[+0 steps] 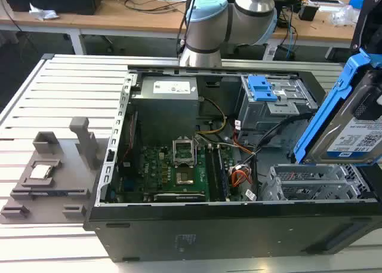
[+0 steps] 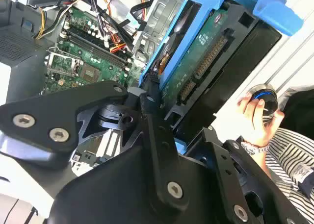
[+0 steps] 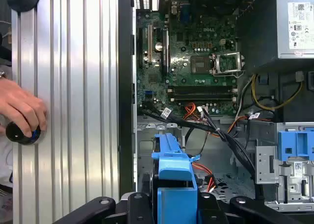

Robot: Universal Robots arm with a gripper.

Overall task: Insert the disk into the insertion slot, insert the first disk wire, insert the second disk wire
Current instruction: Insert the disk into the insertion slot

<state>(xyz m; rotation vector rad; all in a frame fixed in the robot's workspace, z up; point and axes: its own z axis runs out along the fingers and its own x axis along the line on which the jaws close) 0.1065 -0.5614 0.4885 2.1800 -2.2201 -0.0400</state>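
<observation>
The disk (image 1: 357, 135) is a grey drive with a white label in a bright blue carrier (image 1: 329, 103). It hangs tilted at the exterior view's right, just above the insertion slot (image 1: 304, 181), a silver perforated cage in the case's near right corner. My gripper (image 2: 169, 128) is shut on the disk's carrier (image 2: 216, 18), its black fingers (image 2: 149, 111) clamping one end. In the first wrist view the carrier (image 3: 172, 170) sticks out past the gripper (image 3: 174, 207) over the open case. A thin red cable (image 1: 123, 144) runs along the inner wall at the exterior view's left.
A taller grey cage with a blue latch (image 1: 261, 89) stands behind the slot. Black cables (image 3: 230, 140) and orange wires (image 1: 239, 177) cross between motherboard (image 1: 179, 168) and cages. A person's hand (image 3: 22, 111) holds a knob on the ribbed table. A grey fixture (image 1: 51, 171) lies at the left.
</observation>
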